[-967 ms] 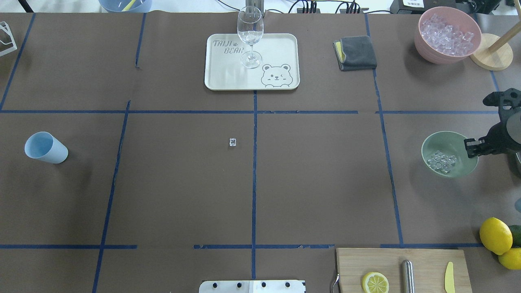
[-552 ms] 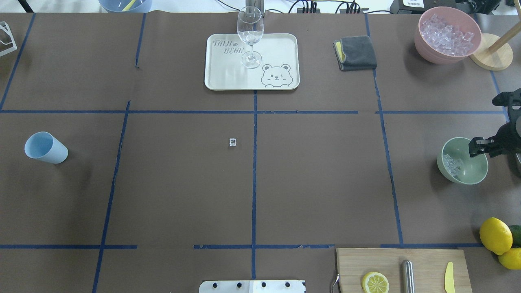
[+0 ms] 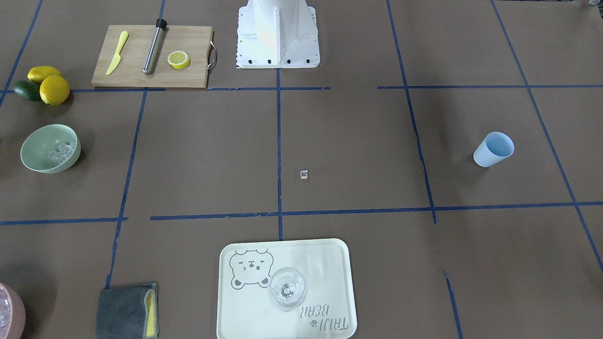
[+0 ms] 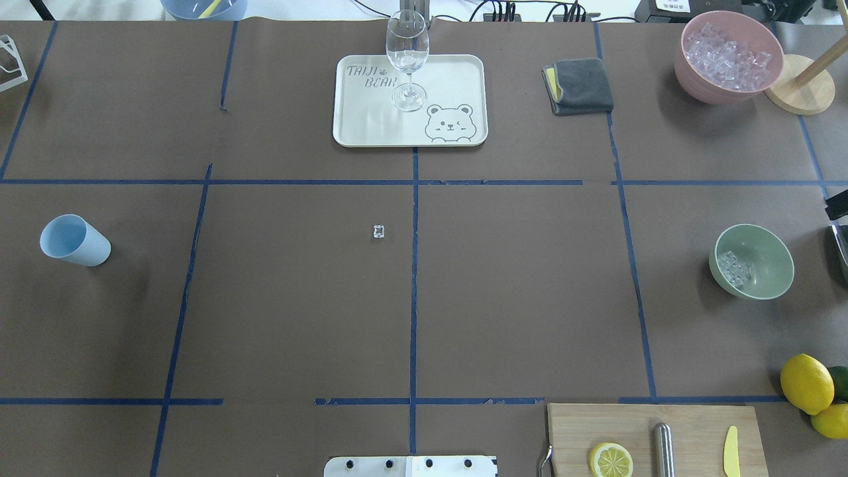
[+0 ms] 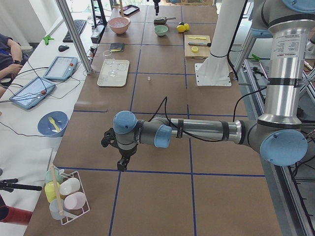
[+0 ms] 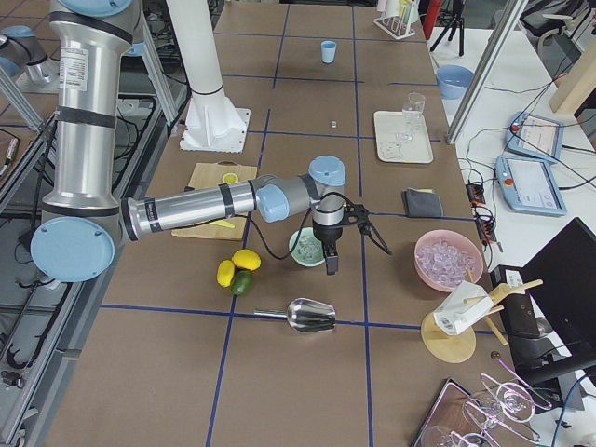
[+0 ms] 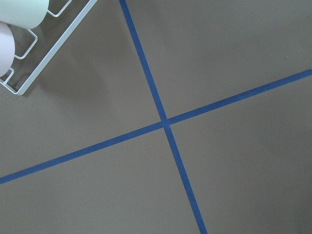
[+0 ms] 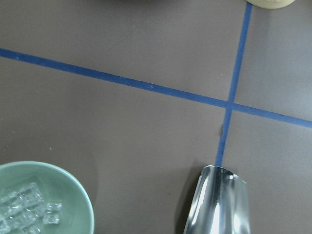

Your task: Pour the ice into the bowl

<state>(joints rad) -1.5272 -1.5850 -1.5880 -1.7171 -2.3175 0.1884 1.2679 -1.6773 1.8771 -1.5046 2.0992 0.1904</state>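
The mint-green bowl (image 4: 762, 285) stands near the table's right edge with the ice (image 4: 734, 268) heaped on its left side. The front-facing view shows the bowl (image 3: 35, 146) and the ice (image 3: 61, 151) too. In the right wrist view the bowl (image 8: 73, 195) and ice (image 8: 24, 209) fill the lower left corner. My right gripper (image 6: 330, 261) hangs just beside the bowl (image 6: 303, 250), apart from it; it is open. Far down the table, over bare paper, is my left gripper (image 5: 121, 164), state unclear.
A metal scoop (image 8: 217, 200) lies right of the bowl. A pink bowl (image 4: 727, 56) full of ice stands at the back right. Lemons (image 4: 806, 383) and a cutting board (image 4: 656, 440) are near the front. A lone cube (image 4: 378, 231), blue cup (image 4: 73, 240) and a glass (image 4: 407, 56) on a tray (image 4: 450, 79) lie elsewhere.
The right gripper, at the bowl's rim, shifted the bowl to the right, then pulled away past the overhead view's right edge. The ice slid to the bowl's left side.
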